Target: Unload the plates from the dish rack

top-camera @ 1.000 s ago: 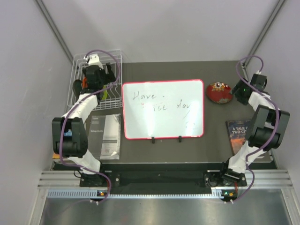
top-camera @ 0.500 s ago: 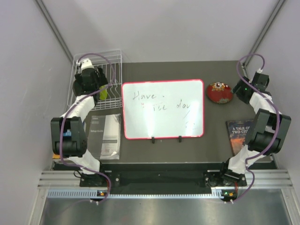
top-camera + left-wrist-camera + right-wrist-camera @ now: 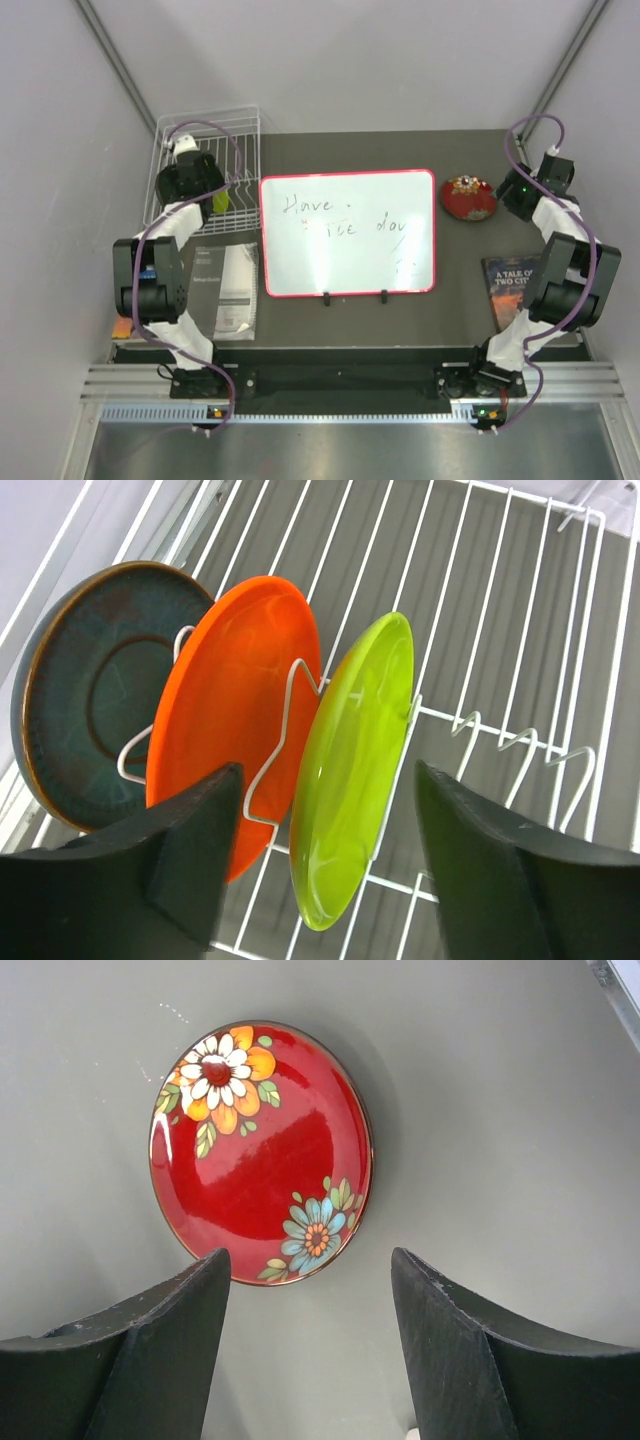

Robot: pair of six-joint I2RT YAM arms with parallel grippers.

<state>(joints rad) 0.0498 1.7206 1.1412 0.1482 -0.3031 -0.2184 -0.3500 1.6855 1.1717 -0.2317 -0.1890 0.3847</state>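
The white wire dish rack (image 3: 243, 135) stands at the table's far left. In the left wrist view its wires (image 3: 500, 630) hold three plates upright between prongs: teal-blue (image 3: 85, 680), orange (image 3: 230, 695) and lime green (image 3: 350, 770). My left gripper (image 3: 325, 825) is open just above them, its jaws either side of the lime green plate's lower edge, not touching it. The lime green plate also shows in the top view (image 3: 221, 199). The red plate with painted flowers (image 3: 260, 1150) lies flat on the table at the far right (image 3: 468, 195). My right gripper (image 3: 310, 1300) is open and empty above its near edge.
A red-framed whiteboard (image 3: 348, 232) with handwriting lies in the middle. A grey booklet (image 3: 226, 290) lies near the left arm's base. A dark book (image 3: 512, 283) lies at the right. Grey walls close in the back and both sides.
My left gripper has moved down over the rack toward its left side, now over the plates. My right gripper has stayed by the red plate.
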